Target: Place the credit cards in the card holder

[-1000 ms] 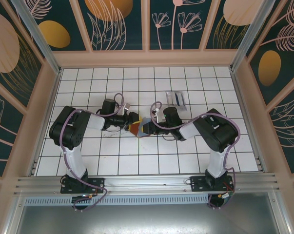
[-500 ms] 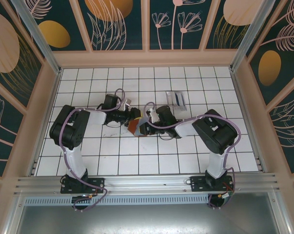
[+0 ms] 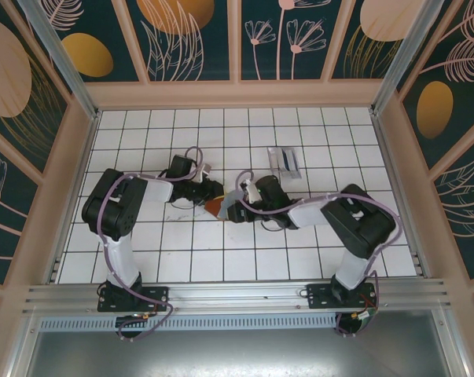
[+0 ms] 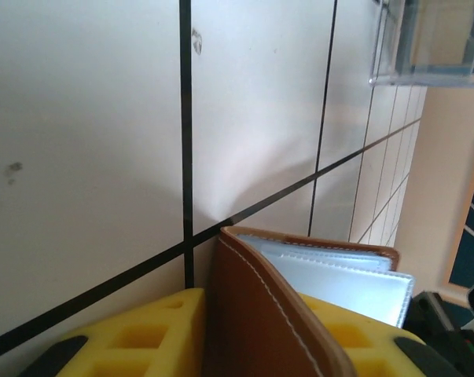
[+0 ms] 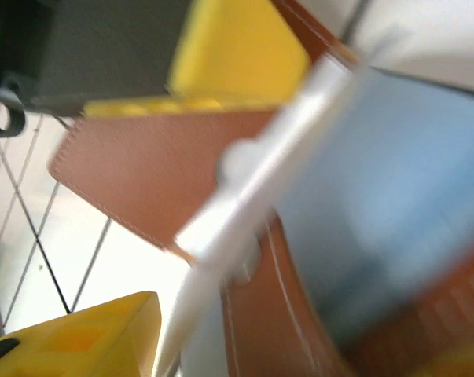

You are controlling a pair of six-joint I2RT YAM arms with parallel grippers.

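Holds the card holder [image 4: 256,302] over the counter [image 3: 181,251] with the left pincer [image 4: 260,349], yellow pads clamped on its brown flap. Meets the holder's open side with the right pincer [image 3: 233,210]; too blurred to tell its grip. Shows the credit cards [image 3: 286,159] beyond the holder, well apart.

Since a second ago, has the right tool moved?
Yes. The right tool shifted left, farther from the cards lying behind it.

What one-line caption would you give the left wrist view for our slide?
Left pincer clamps the brown card holder, its clear sleeves showing, over white tiles.
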